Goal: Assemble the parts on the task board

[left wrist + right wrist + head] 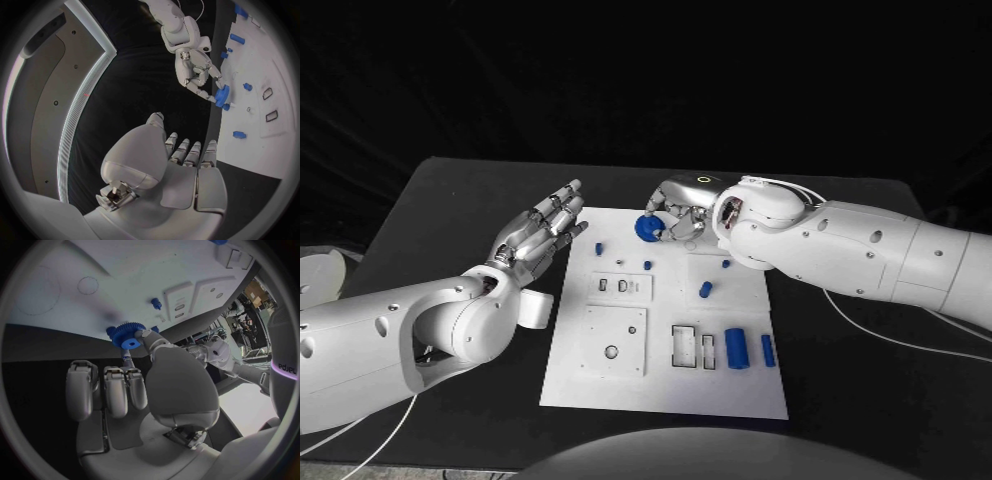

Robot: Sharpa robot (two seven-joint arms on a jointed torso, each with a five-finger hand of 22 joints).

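Note:
The white task board (733,385) lies in the middle of the black table. My right hand (678,212) hovers over the board's far edge and pinches a blue gear (648,228) between thumb and a finger; the right wrist view has the gear (129,335) at the fingertips, just above the board (75,290). My left hand (538,232) is open with fingers straight, beside the board's left edge. Several small blue parts stand on the board: a peg (599,247), another peg (648,265), a short cylinder (705,290) and two upright blocks (736,348) near the right edge.
Rectangular slots (684,345) and a round hole (612,351) mark the board's near half. A small white block (535,309) juts from my left wrist, left of the board. A pale round object (318,275) sits at the table's far left edge.

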